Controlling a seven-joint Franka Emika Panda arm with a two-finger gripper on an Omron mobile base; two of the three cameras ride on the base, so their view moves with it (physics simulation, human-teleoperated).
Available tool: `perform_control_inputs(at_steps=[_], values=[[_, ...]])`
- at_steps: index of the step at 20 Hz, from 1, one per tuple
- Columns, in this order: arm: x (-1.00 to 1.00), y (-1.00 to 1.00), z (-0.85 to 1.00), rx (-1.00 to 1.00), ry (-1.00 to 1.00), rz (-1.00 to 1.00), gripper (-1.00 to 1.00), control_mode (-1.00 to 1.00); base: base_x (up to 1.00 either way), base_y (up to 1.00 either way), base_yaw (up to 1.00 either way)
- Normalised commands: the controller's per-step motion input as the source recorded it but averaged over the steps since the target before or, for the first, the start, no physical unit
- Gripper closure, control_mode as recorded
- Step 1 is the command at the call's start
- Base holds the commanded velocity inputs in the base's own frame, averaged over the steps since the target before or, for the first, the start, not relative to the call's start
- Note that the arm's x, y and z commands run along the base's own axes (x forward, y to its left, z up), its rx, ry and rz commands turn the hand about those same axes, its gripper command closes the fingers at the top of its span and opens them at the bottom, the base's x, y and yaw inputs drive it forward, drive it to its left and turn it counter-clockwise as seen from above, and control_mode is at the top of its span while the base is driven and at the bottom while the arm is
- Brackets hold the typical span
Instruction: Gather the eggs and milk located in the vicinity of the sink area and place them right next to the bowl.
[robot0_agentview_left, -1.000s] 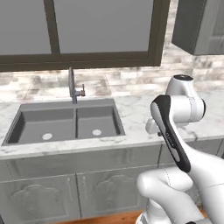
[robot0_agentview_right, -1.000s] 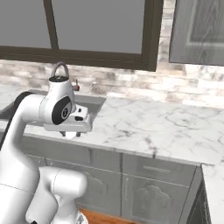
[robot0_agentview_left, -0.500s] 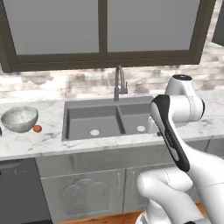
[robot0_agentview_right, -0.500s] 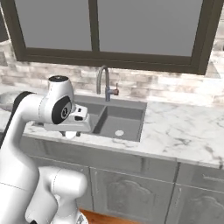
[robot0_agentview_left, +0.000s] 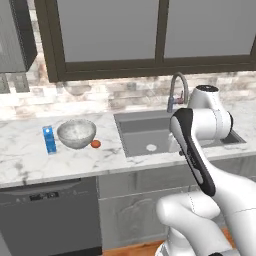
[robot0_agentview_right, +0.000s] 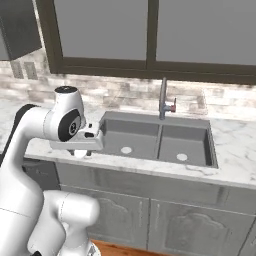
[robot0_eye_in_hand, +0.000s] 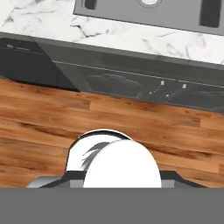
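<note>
Standing behind the robot, I see the marble surface (robot0_agentview_left: 30, 160) run the width of the wall under a dark-framed window (robot0_agentview_left: 150, 35). The bowl (robot0_agentview_left: 76, 133) sits on it to the left of the sink (robot0_agentview_left: 150, 135), grey-white and speckled. The milk (robot0_agentview_left: 49, 139) stands upright just beside the bowl's left side, a narrow gap showing between the two. The egg (robot0_agentview_left: 95, 144), a small orange-brown ball, lies just beside the bowl's right side, between the bowl and the sink's left edge; whether it touches the bowl I cannot tell. All three stand well apart from the arm.

The sink is a dark grey double basin, and the curved faucet (robot0_agentview_right: 163, 97) with its small red handle (robot0_agentview_right: 173, 106) rises behind the divider. Below the surface, under the bowl and milk, is a dark dishwasher front (robot0_agentview_left: 47, 220), with grey cabinet doors (robot0_agentview_right: 195, 225) under the sink.

The white arm folds up in front of the sink, its hand pointing downward at the front edge of the surface, by the sink's left basin. The claw (robot0_agentview_right: 81, 151) hangs there under the white hand block; from here I cannot tell whether its jaws are apart or together. Looking along the hand, there is the wooden floor (robot0_eye_in_hand: 52, 113), the dark cabinet fronts (robot0_eye_in_hand: 131, 83), a strip of marble and the sink's rim beyond.
</note>
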Motion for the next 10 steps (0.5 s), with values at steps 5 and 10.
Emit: perform_control_inputs(at_steps=[5, 10], values=[[0.0, 0.0, 0.0, 0.0, 0.0, 0.0, 1.0, 1.0, 0.16, 0.59, -0.12], [0.0, 0.0, 0.0, 0.0, 0.0, 0.0, 1.0, 1.0, 0.27, 0.23, -0.06]])
